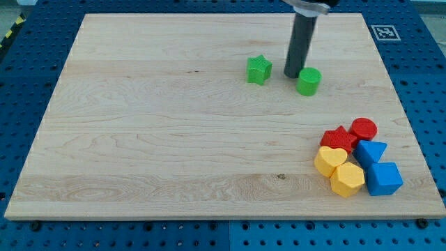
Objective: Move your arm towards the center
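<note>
no fingers here to be apart or together: my tip (292, 75), the lower end of a straight dark rod, rests on the pale wooden board (139, 139) in its upper right part, holding nothing. it stands between the green star-shaped block (258, 70) at the view's left and the green round cylinder block (309, 81) at the view's right, just beside the cylinder and perhaps touching it; the gap is too fine to tell. the centre of the board, where the arm is meant to go, lies toward the view's bottom and left of the tip, and is bare wood.

well apart, near the board's lower right corner, a cluster sits packed together: a red star-like block (339, 138), a red round block (363, 128), a yellow heart-shaped block (330, 160), a yellow hexagonal block (347, 179), a blue angular block (370, 151) and a blue cube-like block (383, 178).

the main risk, as i judge it, is clipping the green star: a path swung too far to the view's left before dropping would shove it along. a straight diagonal downward should pass below it.

no brand or readable writing shows; only a black-and-white square marker (382, 32) at the board's upper right corner. the board lies on a blue perforated table (21, 84).
</note>
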